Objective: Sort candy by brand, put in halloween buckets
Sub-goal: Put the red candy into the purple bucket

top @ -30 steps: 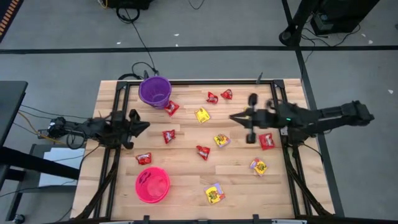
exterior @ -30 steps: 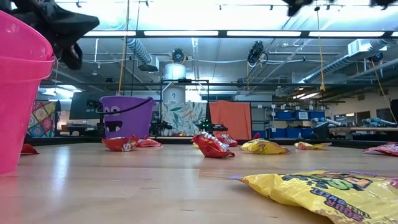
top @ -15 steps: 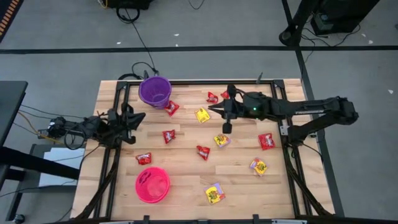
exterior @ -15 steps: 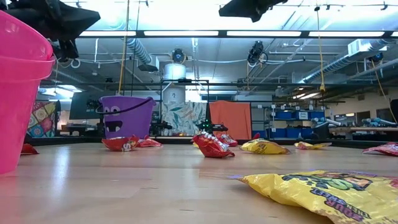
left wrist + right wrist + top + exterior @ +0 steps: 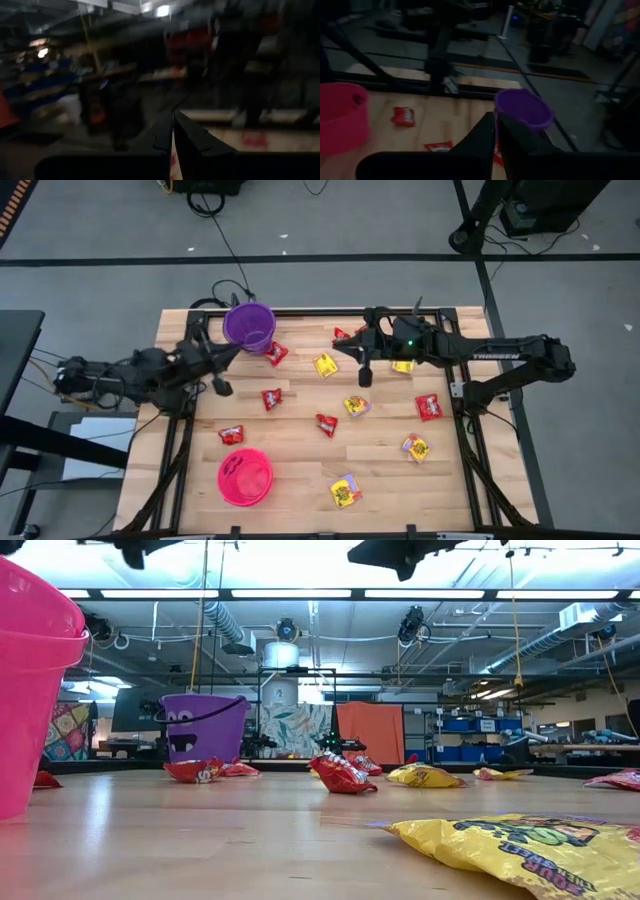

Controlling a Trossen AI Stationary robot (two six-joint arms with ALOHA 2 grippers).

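Nearest the low camera, yellow candy (image 5: 520,845), print unreadable

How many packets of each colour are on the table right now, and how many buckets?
Red packets: 7, one partly hidden
Yellow packets: 5, one mostly hidden
Purple bucket: 1
Pink bucket: 1
Total: 14 things, 12 packets and 2 buckets
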